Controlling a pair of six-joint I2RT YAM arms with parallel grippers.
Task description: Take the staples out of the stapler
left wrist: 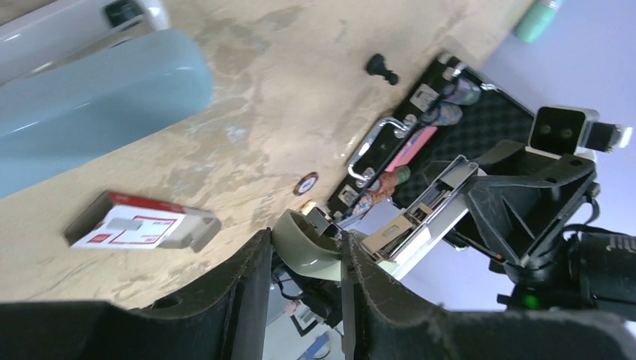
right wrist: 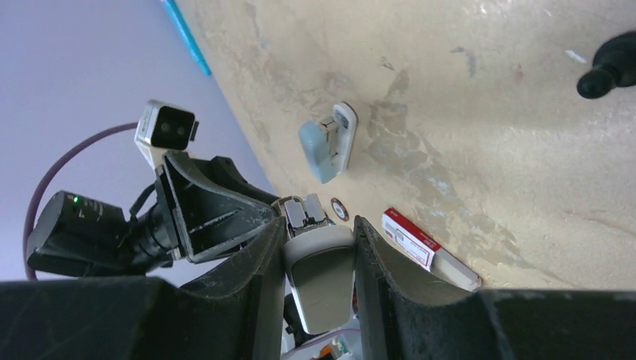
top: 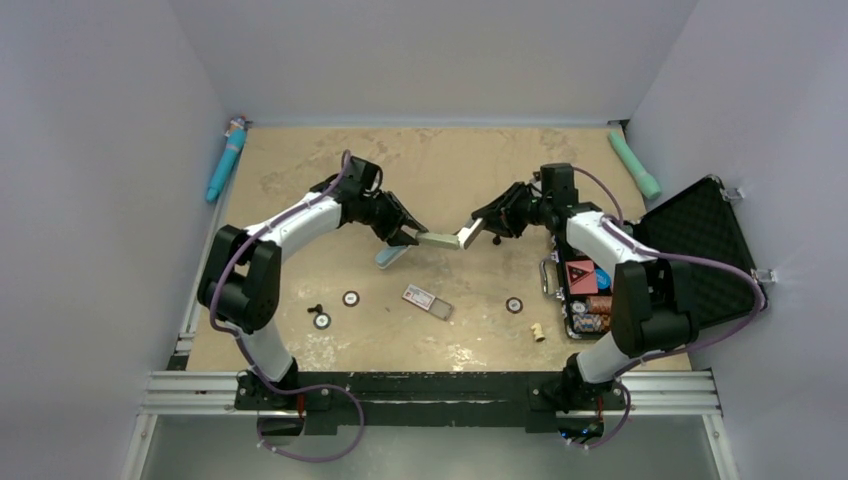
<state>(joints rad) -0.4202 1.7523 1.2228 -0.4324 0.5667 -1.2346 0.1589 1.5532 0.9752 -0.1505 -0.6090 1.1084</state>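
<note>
The olive-grey and white stapler point(top: 445, 239) hangs in the air between my two grippers, over the middle of the table. My left gripper point(top: 412, 238) is shut on its olive end, seen close in the left wrist view point(left wrist: 307, 244). My right gripper point(top: 478, 228) is shut on its white-rimmed end point(right wrist: 322, 277). The stapler is hinged open, and its bare metal channel point(left wrist: 420, 210) shows in the left wrist view. I cannot make out the staples in any view.
A blue stapler point(top: 393, 256) lies on the table under the left gripper. A red-and-white box point(top: 427, 300), three round chips point(top: 351, 298) and a black peg point(top: 315, 308) lie nearer. An open black case point(top: 690, 250) stands at the right. Teal point(top: 226, 160) and green point(top: 635, 163) cylinders lie at the back.
</note>
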